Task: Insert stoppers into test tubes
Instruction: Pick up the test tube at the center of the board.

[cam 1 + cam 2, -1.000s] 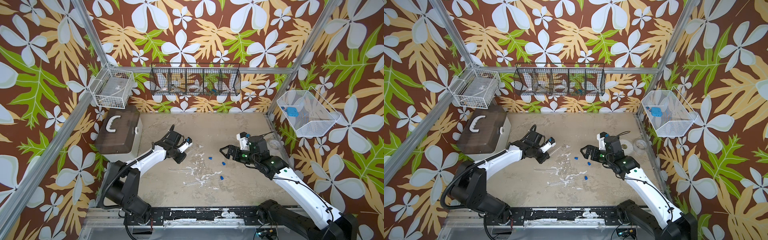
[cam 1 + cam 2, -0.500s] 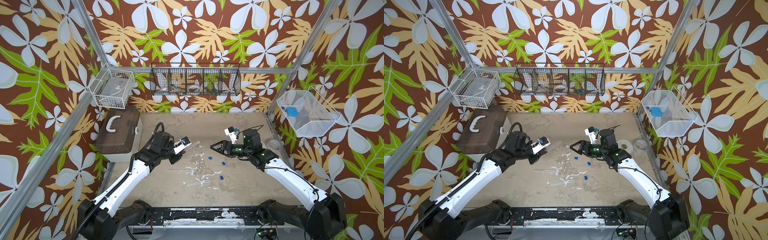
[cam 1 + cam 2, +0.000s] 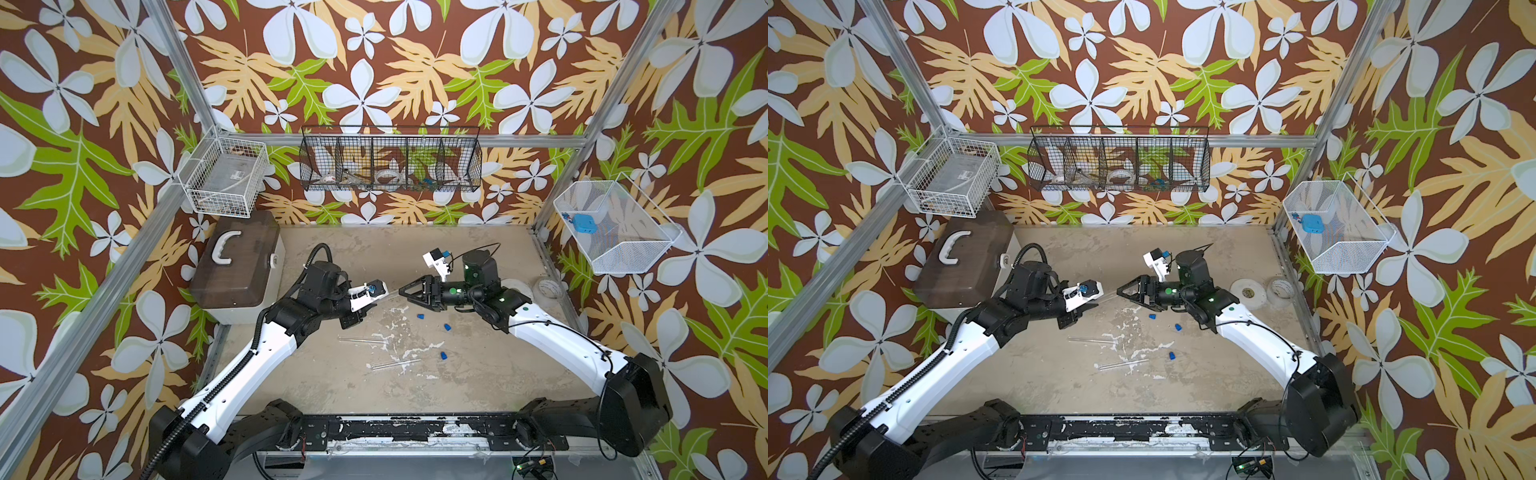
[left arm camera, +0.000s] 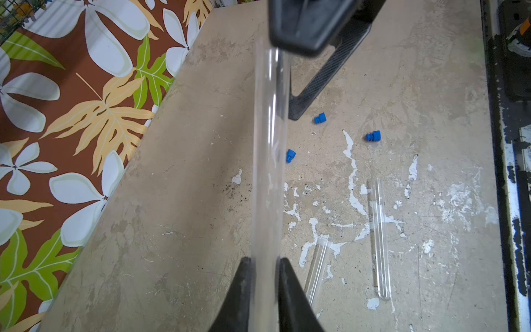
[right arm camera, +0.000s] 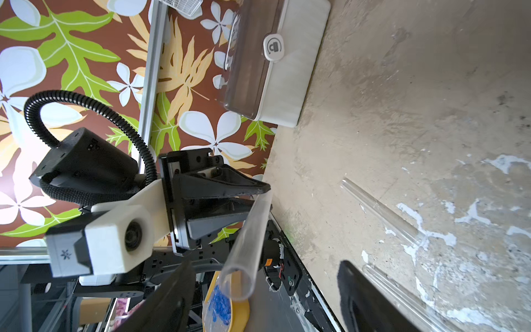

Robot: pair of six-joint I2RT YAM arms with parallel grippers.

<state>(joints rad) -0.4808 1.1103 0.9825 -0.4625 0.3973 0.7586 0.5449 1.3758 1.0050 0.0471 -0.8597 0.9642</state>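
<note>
Clearly, the left end effector (image 4: 265, 276) is clamped tight on one test tube (image 4: 268, 172), a thin, colourless, see-through cylinder held above the worktop (image 3: 478, 374). In both top views its open round mouth points toward 3 o'clock and sits between the spread jaws of the right end effector (image 5: 263, 290). A second tube (image 3: 361, 340) and a third tube (image 3: 395, 364) lie flat at 6 o'clock of it. Three tiny bright-blue ribbed stoppers (image 3: 421, 316) (image 3: 447, 327) (image 3: 444, 355) lie loose at 5 o'clock.

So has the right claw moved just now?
Yes. The right claw has swung away from the tape roll by the wall, toward the brown box, up to the tube in the left claw.
</note>
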